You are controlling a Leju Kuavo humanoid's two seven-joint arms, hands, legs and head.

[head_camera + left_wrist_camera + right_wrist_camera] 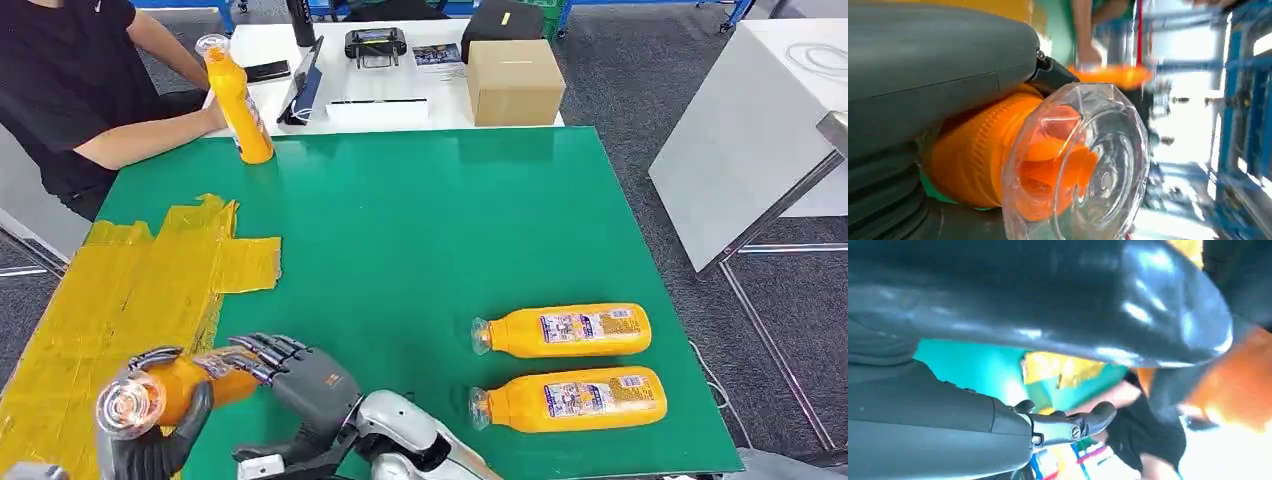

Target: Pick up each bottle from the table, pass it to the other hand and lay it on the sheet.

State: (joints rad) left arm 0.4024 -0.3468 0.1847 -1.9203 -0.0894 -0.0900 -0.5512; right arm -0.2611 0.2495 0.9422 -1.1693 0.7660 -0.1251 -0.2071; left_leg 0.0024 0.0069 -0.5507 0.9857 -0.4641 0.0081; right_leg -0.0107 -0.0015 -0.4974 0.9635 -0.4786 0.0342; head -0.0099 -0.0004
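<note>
While my left hand (pixel 150 440) clasps one orange bottle (pixel 185 385) at the table's near edge (pixel 560 465), beside the yellow sheet (pixel 120 290), I see open green (pixel 400 240) ahead.

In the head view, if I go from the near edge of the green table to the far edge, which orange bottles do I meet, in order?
The bottle held in the left hand → the nearer lying bottle → the farther lying bottle → the upright bottle under a person's hand at the far edge.

four orange bottles (pixel 565 331), one yellow sheet (pixel 110 300), one cardboard box (pixel 515 80), two robot hands (pixel 290 375)
</note>
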